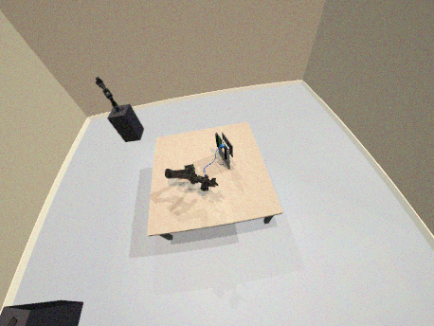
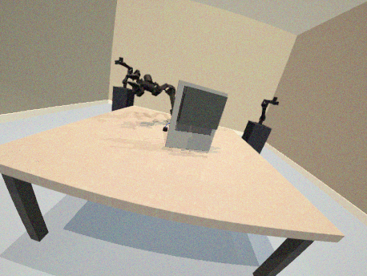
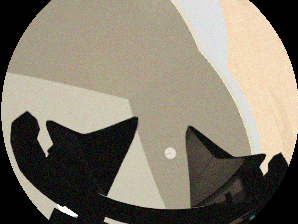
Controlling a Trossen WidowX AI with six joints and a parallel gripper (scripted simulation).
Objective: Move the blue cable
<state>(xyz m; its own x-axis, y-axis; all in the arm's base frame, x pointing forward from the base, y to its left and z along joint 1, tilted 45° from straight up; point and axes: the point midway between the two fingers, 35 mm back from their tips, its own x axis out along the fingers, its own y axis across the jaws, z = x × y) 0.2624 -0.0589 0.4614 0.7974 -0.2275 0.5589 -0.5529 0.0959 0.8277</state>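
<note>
Showing between two fingers: one small pale disc [image 3: 170, 153].

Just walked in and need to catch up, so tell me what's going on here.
A robot arm is reaching over the table, its gripper partly open and holding nothing. The blue cable runs to the upright server stand. Which port it is in cannot be made out.
</note>
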